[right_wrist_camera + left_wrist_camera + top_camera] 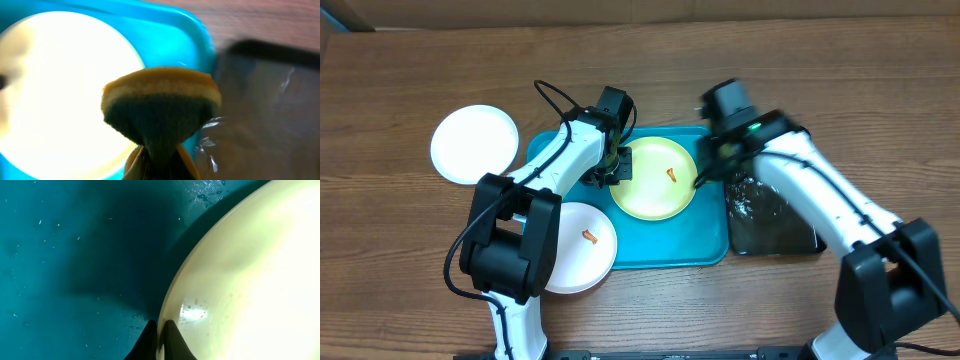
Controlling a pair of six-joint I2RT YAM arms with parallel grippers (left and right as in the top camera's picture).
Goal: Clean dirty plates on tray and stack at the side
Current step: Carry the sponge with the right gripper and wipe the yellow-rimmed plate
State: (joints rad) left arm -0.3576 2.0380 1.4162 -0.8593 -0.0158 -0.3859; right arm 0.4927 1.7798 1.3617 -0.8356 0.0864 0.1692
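Tabletop (400,60): brown wood; white plate (473,143) left of tray (650,255).
Tray: turquoise; yellow-green plate (655,190) inside, second white plate (595,255) overhanging front-left corner.
Left jaws: pinching yellow-green plate's rim.
Right jaws: clamped on sponge (160,107) beside that plate.

A yellow-green plate (655,185) lies on the tray (670,242), the left end effector (617,172) at its rim.

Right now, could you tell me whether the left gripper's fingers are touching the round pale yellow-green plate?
Touching. The left wrist view shows the left gripper's fingers clamped on the round pale yellow-green plate's rim, no gap between.
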